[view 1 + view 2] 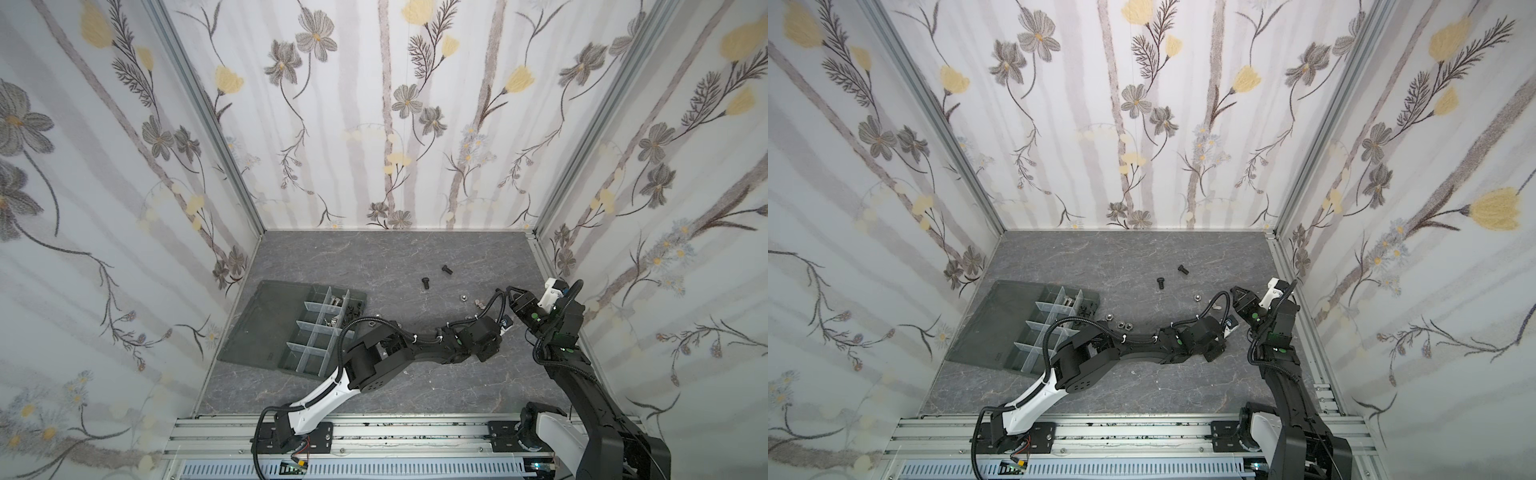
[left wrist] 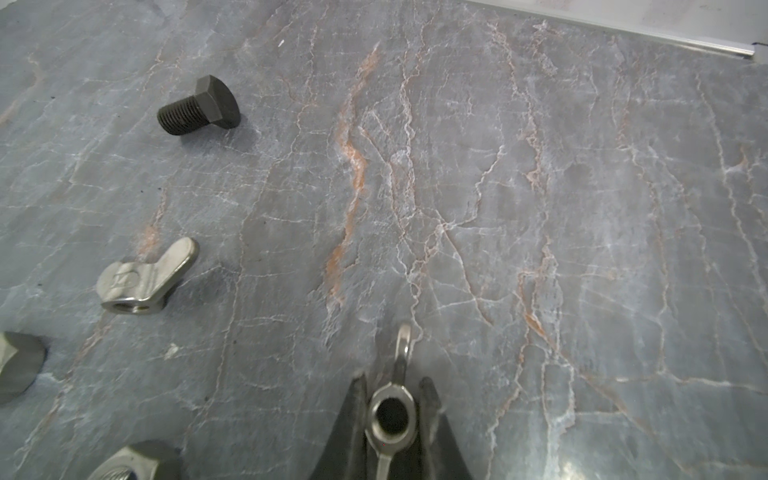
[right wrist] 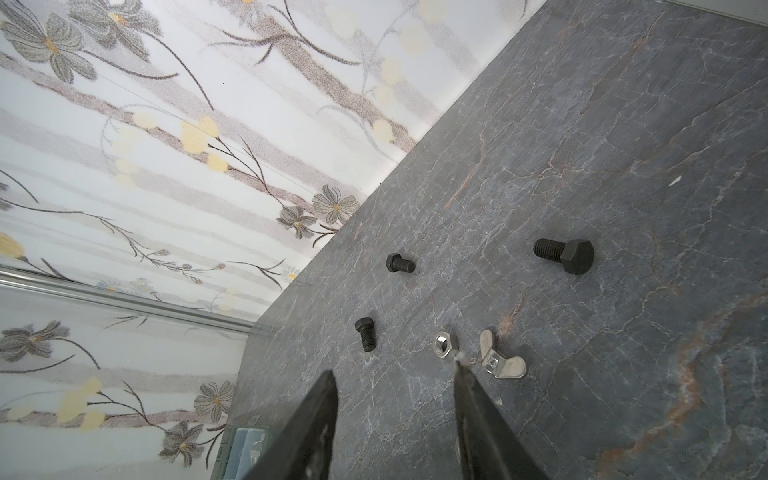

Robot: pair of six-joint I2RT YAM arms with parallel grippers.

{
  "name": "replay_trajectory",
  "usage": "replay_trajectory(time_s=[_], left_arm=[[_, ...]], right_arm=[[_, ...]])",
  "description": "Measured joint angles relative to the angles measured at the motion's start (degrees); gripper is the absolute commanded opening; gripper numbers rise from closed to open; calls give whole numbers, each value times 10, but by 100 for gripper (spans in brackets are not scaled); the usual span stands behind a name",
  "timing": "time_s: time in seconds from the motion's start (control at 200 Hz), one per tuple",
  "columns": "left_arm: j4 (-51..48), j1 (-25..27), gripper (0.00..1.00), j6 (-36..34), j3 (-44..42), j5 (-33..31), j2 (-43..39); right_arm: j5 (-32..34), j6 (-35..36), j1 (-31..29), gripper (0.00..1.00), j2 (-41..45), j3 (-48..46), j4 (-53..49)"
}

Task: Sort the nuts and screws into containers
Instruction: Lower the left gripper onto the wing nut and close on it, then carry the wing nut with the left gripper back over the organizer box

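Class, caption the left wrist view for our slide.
Left hand grips a wing nut; spare wing nut and black screw lie nearby.

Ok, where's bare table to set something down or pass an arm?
Free: the far strip between the back wall and the two black bolts; the near strip between the left arm and the front rail. Crowded: from the tray across to the right gripper, nuts and bolts lie scattered.

No text, number or brand can be read anywhere. Two marks come close. One is a stamped sign on the flat wing of the loose wing nut [image 2: 147, 278], too faint to make out. The other is a small raised mark on the dark lid [image 1: 257, 328], close to its near edge, too small to read in both top views.
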State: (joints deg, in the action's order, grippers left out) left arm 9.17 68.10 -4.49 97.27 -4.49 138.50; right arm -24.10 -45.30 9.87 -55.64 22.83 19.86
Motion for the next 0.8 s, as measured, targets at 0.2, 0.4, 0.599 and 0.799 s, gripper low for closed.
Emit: replay_trajectory(time_s=[0.2, 0.4, 0.599, 0.799], left_arm=[[-19, 0, 5, 1, -35, -15, -33], [-27, -5, 5, 14, -81, -24, -90], [-27, -18, 5, 34, -137, -35, -162], [-25, -45, 5, 66, -206, -47, -248]], right_arm=[[-2, 4, 0, 48, -17, -3, 5], [-11, 4, -1, 48, -28, -3, 17], [-15, 10, -16, 48, -48, 2, 18], [-15, 24, -46, 49, -70, 15, 17]])
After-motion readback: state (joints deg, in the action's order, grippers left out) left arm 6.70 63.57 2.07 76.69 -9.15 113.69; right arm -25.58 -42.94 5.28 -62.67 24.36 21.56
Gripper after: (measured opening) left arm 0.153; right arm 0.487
